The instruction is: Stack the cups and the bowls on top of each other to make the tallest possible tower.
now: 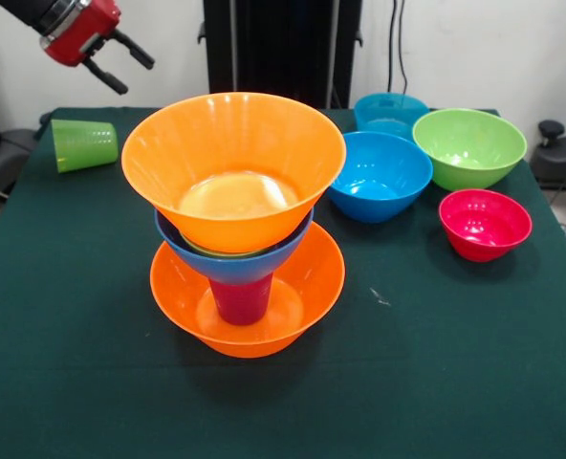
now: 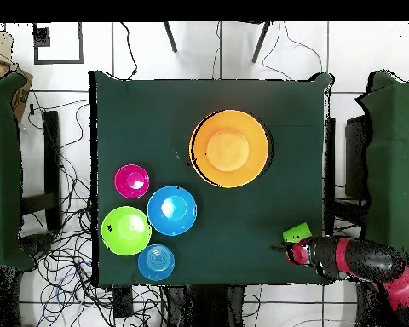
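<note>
The tower stands mid-table. A wide orange bowl (image 1: 302,287) is at the bottom, with the purple-magenta cup (image 1: 242,300) standing in it. A blue bowl (image 1: 237,266) rests on the cup and a large orange bowl (image 1: 233,163) sits on top. From above the tower (image 2: 230,148) shows as one orange disc. A thin green rim shows between the blue bowl and the top orange bowl. The light green cup (image 1: 84,144) (image 2: 297,232) lies on its side at the table's edge. My gripper (image 1: 139,78) (image 2: 282,249) hovers open and empty just beside that cup, above it.
Loose bowls are grouped on the other side of the green table (image 1: 73,363) (image 2: 276,111): blue bowl (image 1: 379,177) (image 2: 172,210), teal bowl (image 1: 390,113) (image 2: 157,262), lime green bowl (image 1: 469,146) (image 2: 126,230), red-pink bowl (image 1: 485,224) (image 2: 132,180). Cables run around the table.
</note>
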Available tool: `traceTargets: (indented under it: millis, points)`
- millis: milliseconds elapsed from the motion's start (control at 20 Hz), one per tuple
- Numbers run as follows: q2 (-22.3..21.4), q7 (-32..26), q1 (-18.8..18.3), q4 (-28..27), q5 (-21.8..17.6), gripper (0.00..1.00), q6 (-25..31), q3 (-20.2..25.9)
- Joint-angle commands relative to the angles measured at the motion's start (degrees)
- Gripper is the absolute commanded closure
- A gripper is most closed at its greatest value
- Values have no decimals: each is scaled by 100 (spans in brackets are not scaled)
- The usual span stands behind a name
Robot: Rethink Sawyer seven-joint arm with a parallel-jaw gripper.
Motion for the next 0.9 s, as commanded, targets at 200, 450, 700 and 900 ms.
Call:
traceTargets:
  millis: [200,450,700,900]
  points:
    - [-44,-425,474,-719,-367,0,612,-578]
    - [-55,-635,484,-908,-420,0,816,-601]
    - [-36,-794,458,-1012,-415,0,955,-586]
    - [41,-924,416,-1134,-447,0,1052,-586]
